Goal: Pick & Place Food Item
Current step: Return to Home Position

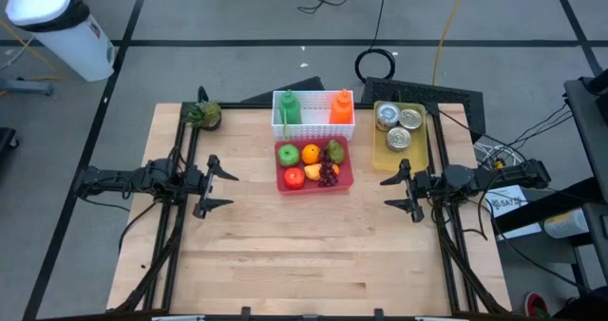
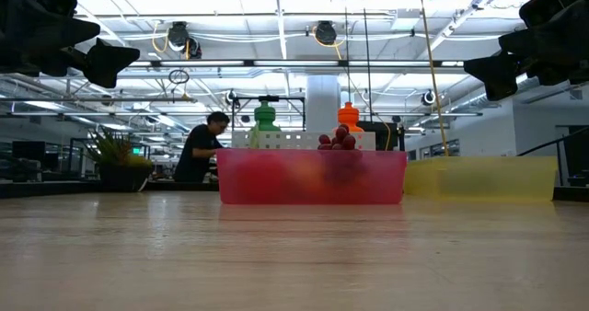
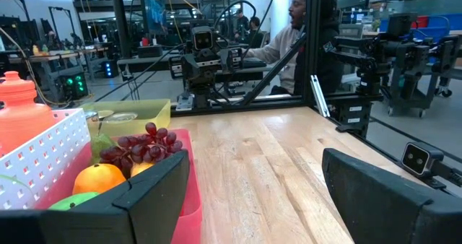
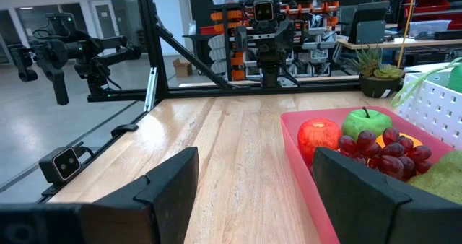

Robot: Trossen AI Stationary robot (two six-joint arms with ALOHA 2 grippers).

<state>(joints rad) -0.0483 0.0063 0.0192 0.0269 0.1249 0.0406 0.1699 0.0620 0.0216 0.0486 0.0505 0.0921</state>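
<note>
A red tray (image 1: pixel 350 173) sits at the table's far middle and holds a green apple (image 1: pixel 288 155), an orange (image 1: pixel 311 154), a red apple (image 1: pixel 294 178), dark grapes (image 1: pixel 328 174) and a pear (image 1: pixel 336 151). The wrist views show the same fruit: grapes (image 3: pixel 141 146), orange (image 3: pixel 99 177), red apple (image 4: pixel 318 138), green apple (image 4: pixel 367 122). My left gripper (image 1: pixel 220 183) stands open at the table's left side, level, pointing toward the tray. At the right side my right gripper (image 1: pixel 397 193) is open too, level, facing the left arm. Neither touches anything.
Behind the red tray a white perforated basket (image 1: pixel 313 129) holds a green bottle (image 1: pixel 290 106) and an orange bottle (image 1: pixel 341 106). A yellow tray (image 1: pixel 426 142) with cans stands at the far right. A small potted plant (image 1: pixel 203 115) is at the far left. People show beyond the table.
</note>
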